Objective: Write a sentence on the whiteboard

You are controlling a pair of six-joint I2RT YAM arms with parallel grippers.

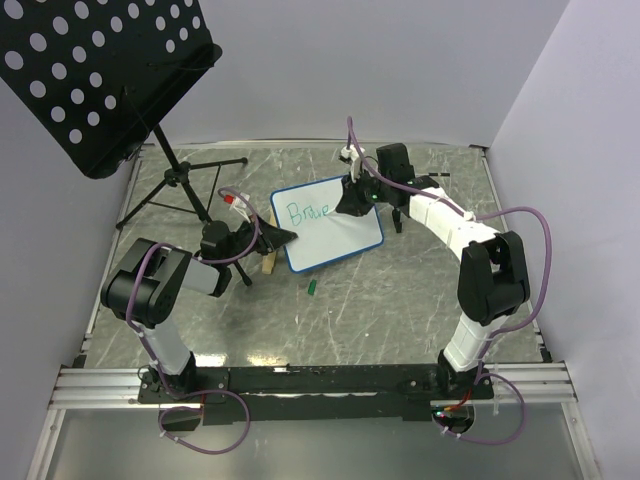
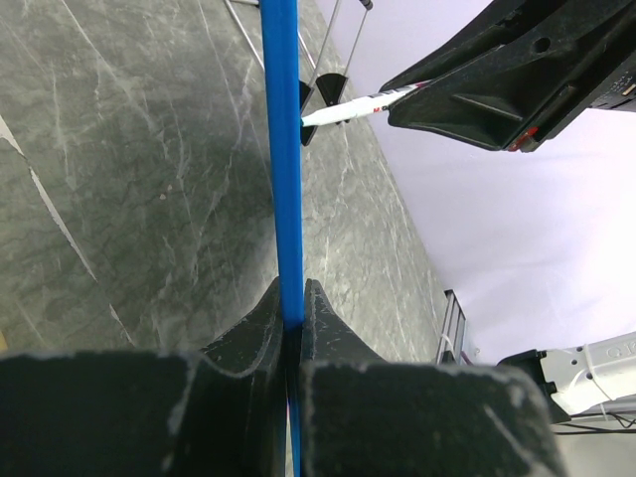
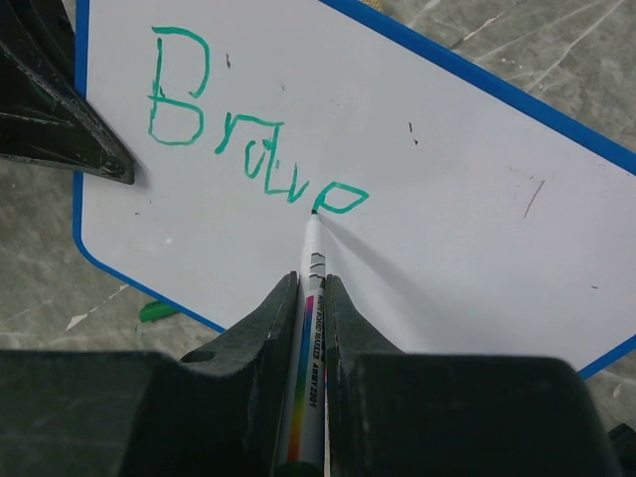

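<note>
The whiteboard (image 1: pixel 345 238), white with a thin blue rim, is held tilted above the grey marble table. On its upper left stands the sentence (image 1: pixel 307 211) in green, reading "Brave" (image 3: pixel 248 139). My left gripper (image 1: pixel 285 237) is shut on the board's left edge; the left wrist view shows the blue rim (image 2: pixel 282 149) pinched between the jaws (image 2: pixel 291 296). My right gripper (image 3: pixel 311 283) is shut on a white marker (image 3: pixel 309 338) with a rainbow stripe. The marker's tip touches the board (image 3: pixel 457 209) at the last letter. The right gripper (image 1: pixel 352 203) hovers over the board's face.
A black perforated music stand (image 1: pixel 100 70) on a tripod (image 1: pixel 180 190) stands at the back left. A green cap (image 1: pixel 312 288) lies on the table in front of the board. A small wooden block (image 1: pixel 268 262) sits by the left gripper. White walls enclose the table.
</note>
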